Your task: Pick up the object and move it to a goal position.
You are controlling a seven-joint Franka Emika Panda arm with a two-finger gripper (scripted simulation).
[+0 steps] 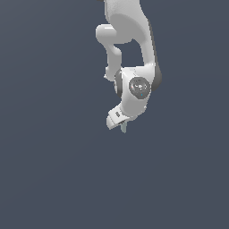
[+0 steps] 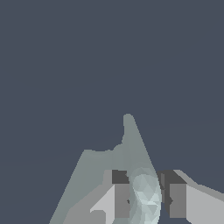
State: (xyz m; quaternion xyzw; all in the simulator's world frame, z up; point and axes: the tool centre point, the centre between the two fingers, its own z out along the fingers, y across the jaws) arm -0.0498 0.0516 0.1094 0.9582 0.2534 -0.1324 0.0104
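One arm, one target: the object (image 2: 146, 194), a pale blue-green bar, sits clamped between the two fingers (image 2: 121, 200) of the gripper (image 2: 148, 201), which is closed on it. Wrist view shows the bar end-on, a pad against each side, so the squeeze goes across its narrow width, probably the steadiest hold for a smooth rounded shape. In the exterior view only a short tip of the object (image 1: 124, 128) pokes out below the gripper (image 1: 120, 124). No goal marker visible in either view. Judgement: pickup done, carry pending; slipping is the main risk.
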